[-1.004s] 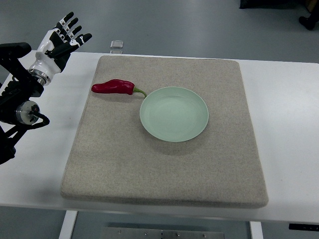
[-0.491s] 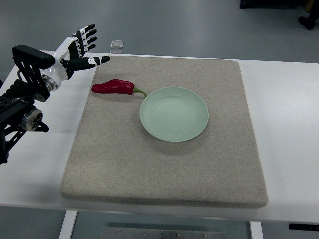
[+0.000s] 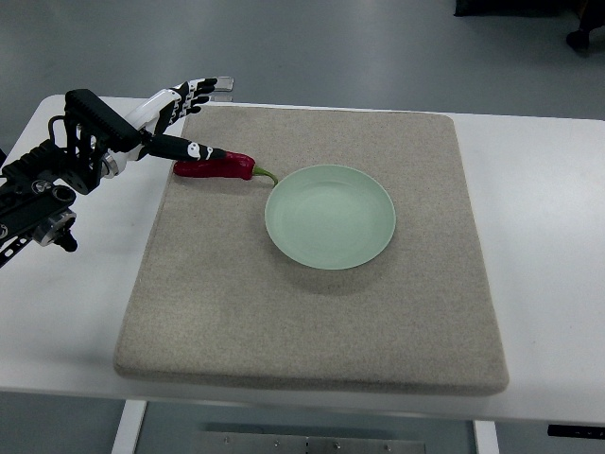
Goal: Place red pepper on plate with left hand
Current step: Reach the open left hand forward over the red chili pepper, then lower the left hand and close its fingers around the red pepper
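a glossy red pepper point(image 3: 216, 167), long and tapered with a curved green stem, is seen lying on a coarse, felt-like grey mat point(image 3: 312, 312) with rounded corners. the stem end is turned right, toward a round, shallow, pale green plate point(image 3: 330, 217) with a smooth, matte finish; the stem tip is just beside the plate's far-left rim, and the pepper itself is off the plate. the mat is laid on a smooth white table point(image 3: 539, 246).

the left hand point(image 3: 180, 118), built of black and white segmented plastic, is reached in from the left on a black, cabled arm. its fingers are spread and nothing is grasped. the thumb is stretched over the pepper's far side, its tip right by the skin; whether contact is made cannot be told. the other fingers are extended toward the far edge of the mat.

a small clear, blocky object point(image 3: 223, 86) is set at the table's far edge. no legible writing is seen.
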`<state>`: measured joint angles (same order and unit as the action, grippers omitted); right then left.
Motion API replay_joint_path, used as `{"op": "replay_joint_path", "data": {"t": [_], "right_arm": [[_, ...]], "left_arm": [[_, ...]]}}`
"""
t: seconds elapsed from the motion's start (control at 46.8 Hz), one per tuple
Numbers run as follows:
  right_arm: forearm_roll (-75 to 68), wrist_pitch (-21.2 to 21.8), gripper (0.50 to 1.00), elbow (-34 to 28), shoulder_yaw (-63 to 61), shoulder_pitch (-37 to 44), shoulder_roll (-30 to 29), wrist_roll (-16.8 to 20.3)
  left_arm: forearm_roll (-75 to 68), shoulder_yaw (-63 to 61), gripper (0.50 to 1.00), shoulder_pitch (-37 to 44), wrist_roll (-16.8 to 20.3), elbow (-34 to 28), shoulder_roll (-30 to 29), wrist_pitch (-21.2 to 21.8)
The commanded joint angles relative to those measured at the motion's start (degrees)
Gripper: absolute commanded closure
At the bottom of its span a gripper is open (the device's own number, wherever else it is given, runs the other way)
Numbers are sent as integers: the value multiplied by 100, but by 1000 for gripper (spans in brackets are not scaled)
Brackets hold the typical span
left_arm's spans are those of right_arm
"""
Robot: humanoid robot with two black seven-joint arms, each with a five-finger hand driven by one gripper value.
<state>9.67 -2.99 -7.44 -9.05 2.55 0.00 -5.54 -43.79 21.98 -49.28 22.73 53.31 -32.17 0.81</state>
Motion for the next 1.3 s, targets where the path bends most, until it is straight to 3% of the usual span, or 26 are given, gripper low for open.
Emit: {"op": "replay_joint_path", "data": {"t": [0.0,0.321,0.684,1.004,1.282], "right_arm": [[0,0,568,-3,0,0,0,0],[0,0,568,-3,0,0,0,0],[0,0,568,-3,0,0,0,0],[0,0,568,-3,0,0,0,0],[0,0,568,-3,0,0,0,0]], "left_arm": [[-270,-97,546,-55,4,21,-78,-2],[-1079,-159,553,-178,-102,-22,-237,-54],[-1141,-1116,557,-1040,-515,-207,-202,-54],[-1150,-1785,559,-1365,-524,-462,-123,-72],[-1150,-1907,566,-1532,-524,-770,299,-72]]}}
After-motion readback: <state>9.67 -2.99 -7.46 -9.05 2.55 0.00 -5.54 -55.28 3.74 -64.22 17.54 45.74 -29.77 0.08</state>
